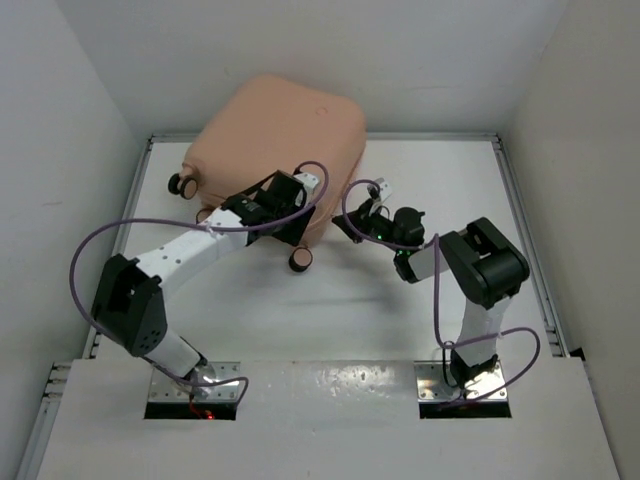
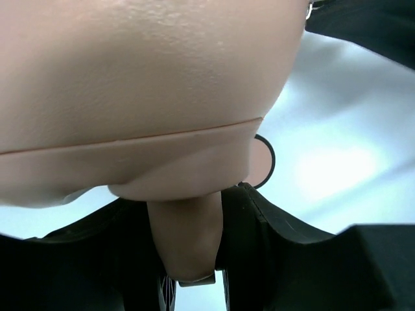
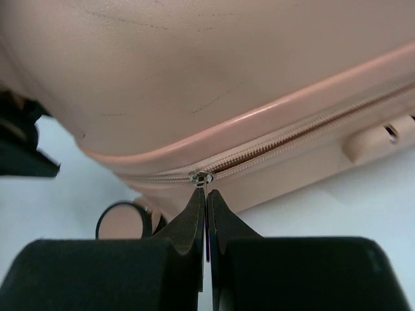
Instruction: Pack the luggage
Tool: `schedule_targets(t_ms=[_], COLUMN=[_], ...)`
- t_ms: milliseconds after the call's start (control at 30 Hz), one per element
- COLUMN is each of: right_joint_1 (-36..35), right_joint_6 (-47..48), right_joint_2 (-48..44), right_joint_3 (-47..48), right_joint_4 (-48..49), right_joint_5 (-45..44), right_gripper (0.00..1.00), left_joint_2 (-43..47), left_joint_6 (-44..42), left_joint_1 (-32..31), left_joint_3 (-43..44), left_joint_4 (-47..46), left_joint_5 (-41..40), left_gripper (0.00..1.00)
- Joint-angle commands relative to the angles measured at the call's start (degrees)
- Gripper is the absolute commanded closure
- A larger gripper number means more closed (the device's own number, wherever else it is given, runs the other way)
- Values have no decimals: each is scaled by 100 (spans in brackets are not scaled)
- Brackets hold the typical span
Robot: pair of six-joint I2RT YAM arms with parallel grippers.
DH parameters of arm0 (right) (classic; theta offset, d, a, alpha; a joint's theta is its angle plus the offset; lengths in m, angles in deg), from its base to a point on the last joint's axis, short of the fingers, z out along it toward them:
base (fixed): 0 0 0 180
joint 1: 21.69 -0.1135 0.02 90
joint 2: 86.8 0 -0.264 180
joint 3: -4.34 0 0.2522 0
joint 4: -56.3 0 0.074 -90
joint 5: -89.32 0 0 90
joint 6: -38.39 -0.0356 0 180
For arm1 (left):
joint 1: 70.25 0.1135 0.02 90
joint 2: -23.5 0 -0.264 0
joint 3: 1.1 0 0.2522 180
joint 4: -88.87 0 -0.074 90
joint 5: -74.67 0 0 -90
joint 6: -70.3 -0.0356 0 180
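The peach-pink luggage (image 1: 280, 130) lies closed at the back of the table. My left gripper (image 1: 297, 212) is at its near edge. In the left wrist view the left gripper (image 2: 191, 259) is shut on a peach wheel leg (image 2: 188, 233) under the shell (image 2: 142, 78). My right gripper (image 1: 358, 215) is at the luggage's right near corner. In the right wrist view the right gripper (image 3: 207, 194) is shut on the thin metal zipper pull (image 3: 202, 177) of the peach zipper (image 3: 292, 136).
Peach-and-black wheels stick out at the luggage's left (image 1: 181, 185) and near side (image 1: 300, 260); one shows by the right fingers (image 3: 123, 220). A peach foot stub (image 3: 373, 139) sits below the zipper. White walls enclose the table (image 1: 420, 300).
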Motion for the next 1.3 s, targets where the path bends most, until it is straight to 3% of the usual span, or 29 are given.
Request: schedule_targets(t_ms=[0,267,533,767,1000,1267], right_joint_1=[169,485,968,1698,1892,1865], right_joint_6=[53,580,1090,1178,739,642], right_joint_2=[-682,-1070,-1052,-965,-343,1142], right_joint_3=[-448,-906,-766,-441,470,2019], right_joint_4=[239,-553,-844,-1124,-1274,-1353], right_joint_5=[147,-416,-873,-926,-987,-1339], right_gripper=[100,100,100,100,100,100], left_joint_2=[647,2290,2660,2380,1361,1247], left_joint_6=[-917,-2454,-3501,-4416,-4847,-5884], left_joint_1=[225,1236,2457,3888,4724,4893], left_joint_3=[-332,-1616,-2513,-2952,-2751,-3454], left_joint_4=[7,342,105,-720,-1775,-3059], left_joint_5=[653,689,688,582,512,714], left_gripper=[100,100,100,100,100,100])
